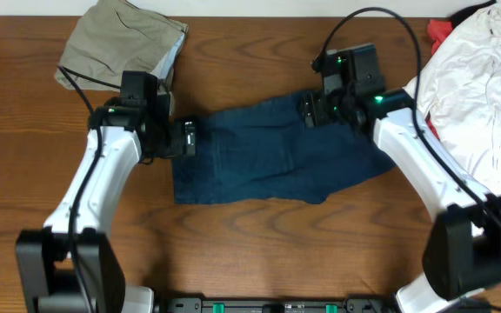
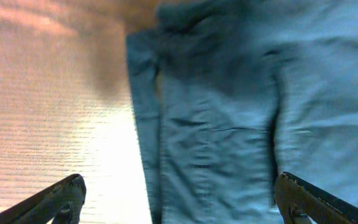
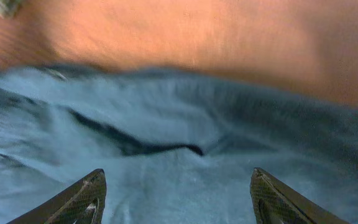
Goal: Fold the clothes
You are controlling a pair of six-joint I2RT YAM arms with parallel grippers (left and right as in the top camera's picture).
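The navy-blue shorts [image 1: 268, 161] are soft, limp cloth of middling weight, denim-like by the look. My judgement is that they will sag and drape from any hold, will not slide much on the wooden desk [image 1: 250, 252], and cannot be harmed by a firm pinch. The best hold is likely at the thick stitched edges and corners, taking every layer at once so that none lags behind. Two holds on one edge, lifted and carried together, should keep a fold square.

The shorts lie flat near the middle of the desk as a wide, slightly tilted rectangle, with a ragged lower right corner. The left wrist view shows a narrow stitched band down the left edge and faint creases across the panel. The right wrist view shows a dark curved slit, either a pocket mouth or a crease; I cannot tell which.

The left gripper [image 1: 188, 137] sits at the left edge of the shorts, its fingers spread wide over cloth and bare wood, holding nothing. The right gripper [image 1: 310, 109] hangs over the upper right edge, its fingers well apart, with cloth below them and nothing pinched.

A khaki garment [image 1: 124, 43] lies crumpled at the far left corner, and a white garment [image 1: 481, 69] is heaped at the right. Both lie apart from the shorts.
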